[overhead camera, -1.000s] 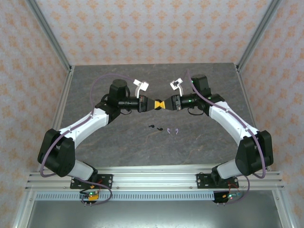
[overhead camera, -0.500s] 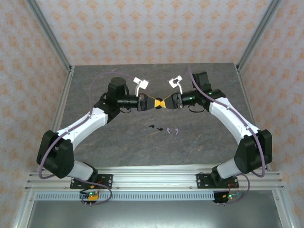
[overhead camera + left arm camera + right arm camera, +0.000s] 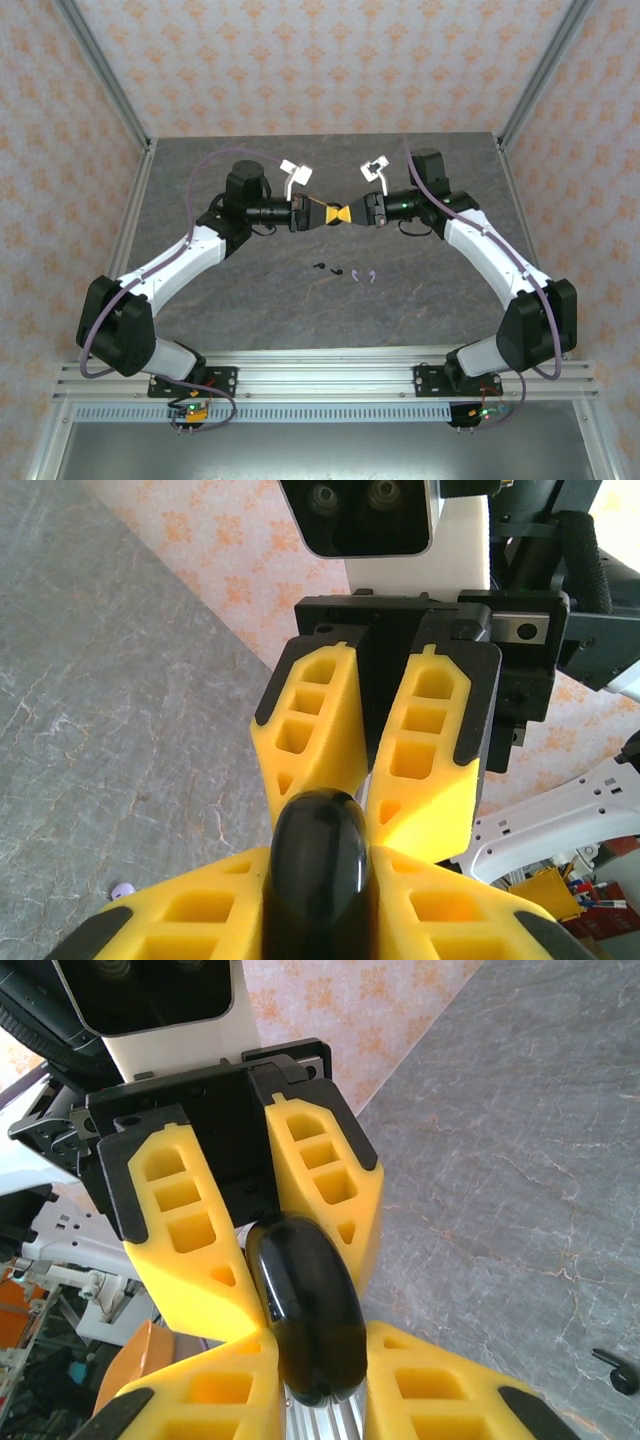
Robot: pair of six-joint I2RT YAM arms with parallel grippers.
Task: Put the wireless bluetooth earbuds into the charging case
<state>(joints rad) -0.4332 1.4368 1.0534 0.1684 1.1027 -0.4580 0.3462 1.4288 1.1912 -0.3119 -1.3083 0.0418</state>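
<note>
Above worktop (image 3: 400, 310) centre, left tool (image 3: 334, 214) and right tool (image 3: 352, 214) clamp the charging case (image 3: 305, 1305): likely light, rigid, glossy-slick; hold across broad faces; earbuds (image 3: 320, 266) lie at 6 o'clock.

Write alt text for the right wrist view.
A glossy black case is held between the right gripper at the bottom and the left gripper facing it from above. Grey table lies to the right, with one black earbud near the lower right edge.
</note>
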